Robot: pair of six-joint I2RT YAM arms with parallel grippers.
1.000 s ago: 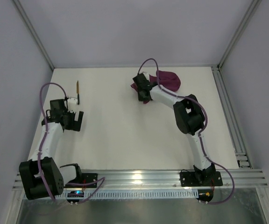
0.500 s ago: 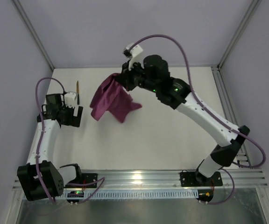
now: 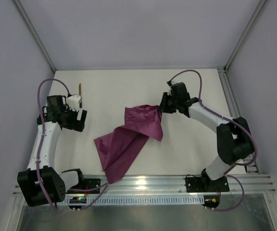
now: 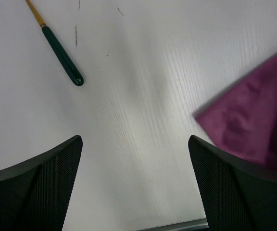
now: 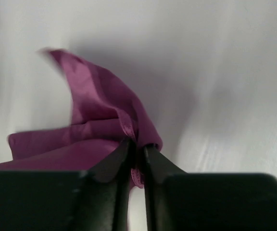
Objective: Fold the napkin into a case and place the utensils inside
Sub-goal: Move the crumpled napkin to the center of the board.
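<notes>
The magenta-purple napkin [image 3: 129,139] lies unfolded and crumpled in a long diagonal across the middle of the table, from its raised far-right corner down toward the near rail. My right gripper [image 3: 161,107] is shut on that raised corner; in the right wrist view a fold of the napkin [image 5: 100,120] is pinched between the jaws of the right gripper [image 5: 137,147]. My left gripper [image 3: 77,120] hovers at the left, wide open and holding nothing [image 4: 134,142]. One utensil [image 4: 61,55], gold with a dark green handle, lies just beyond it [image 3: 80,88]. An edge of the napkin [image 4: 254,125] reaches into the left wrist view.
A metal rail [image 3: 143,182] runs along the near edge by the arm bases. Another rail [image 3: 234,115] lines the right side. Pale walls close in the table at the back and sides.
The right arm carried the napkin from the far back, swung it left through the air, then drew it back to the middle, where the cloth now trails out over the table. The left gripper barely moved.
</notes>
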